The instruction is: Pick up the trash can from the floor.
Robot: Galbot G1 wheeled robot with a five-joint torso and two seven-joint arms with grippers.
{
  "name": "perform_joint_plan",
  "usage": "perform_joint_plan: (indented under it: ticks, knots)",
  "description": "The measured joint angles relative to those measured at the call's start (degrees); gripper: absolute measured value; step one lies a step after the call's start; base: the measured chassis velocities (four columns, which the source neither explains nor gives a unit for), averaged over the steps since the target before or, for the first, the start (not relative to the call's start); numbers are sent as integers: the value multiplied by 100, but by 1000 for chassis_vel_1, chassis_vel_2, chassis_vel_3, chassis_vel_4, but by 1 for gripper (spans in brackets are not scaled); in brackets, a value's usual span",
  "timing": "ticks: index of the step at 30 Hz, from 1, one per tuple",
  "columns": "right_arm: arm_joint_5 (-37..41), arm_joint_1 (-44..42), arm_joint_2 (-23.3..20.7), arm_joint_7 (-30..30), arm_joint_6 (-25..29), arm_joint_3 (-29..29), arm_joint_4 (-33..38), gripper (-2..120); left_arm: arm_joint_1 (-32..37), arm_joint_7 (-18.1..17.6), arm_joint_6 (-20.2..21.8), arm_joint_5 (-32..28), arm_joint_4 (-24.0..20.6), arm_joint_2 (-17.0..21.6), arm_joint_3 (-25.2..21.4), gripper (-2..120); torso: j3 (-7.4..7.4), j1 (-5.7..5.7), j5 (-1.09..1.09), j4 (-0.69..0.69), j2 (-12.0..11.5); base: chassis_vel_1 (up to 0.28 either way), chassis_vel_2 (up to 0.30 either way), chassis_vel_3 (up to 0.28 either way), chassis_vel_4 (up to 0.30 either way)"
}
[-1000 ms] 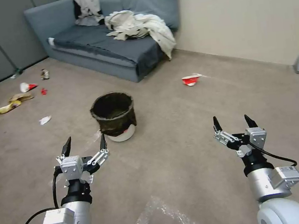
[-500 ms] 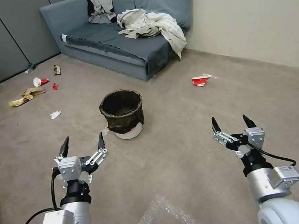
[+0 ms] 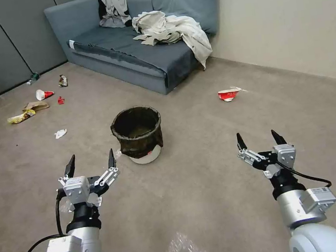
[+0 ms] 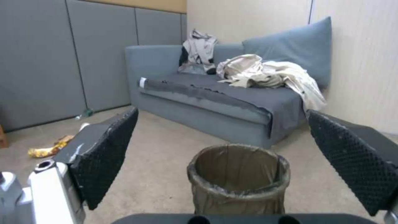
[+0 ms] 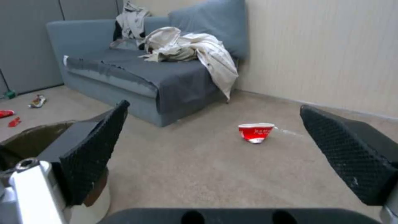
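The trash can [image 3: 138, 135] stands upright on the floor [image 3: 207, 186], out in the open in front of the robot. A dark bag is folded over its rim, and a bit of its white bottom peeks out below.

The left hand [image 3: 91, 164] hangs in the air at about 7 o'clock from the trash can, close to it but not touching. Its two black fingers are spread wide apart and hold nothing.

The right hand [image 3: 257, 139] hangs at about 4 o'clock from the trash can, well apart from it. Its fingers are spread wide too, with nothing between them.

A squashed red cup [image 3: 228, 94] lies on the floor at about 2 o'clock from the trash can. A blue sofa [image 3: 135, 53] sits behind, at 12 o'clock.
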Motion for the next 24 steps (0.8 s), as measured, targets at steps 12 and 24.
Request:
perform_joint_plan:
  ticks: [12, 24]
  knots:
    - [-24, -20, 4, -49, 19, -22, -1, 100, 12, -19, 19, -11, -32, 6, 2, 100, 0, 0, 0, 0, 0, -78, 86, 76, -80]
    - [-41, -8, 5, -89, 35, -22, -19, 100, 15, -75, 106, -12, -46, 6, -20, 100, 0, 0, 0, 0, 0, -103, 97, 107, -102]
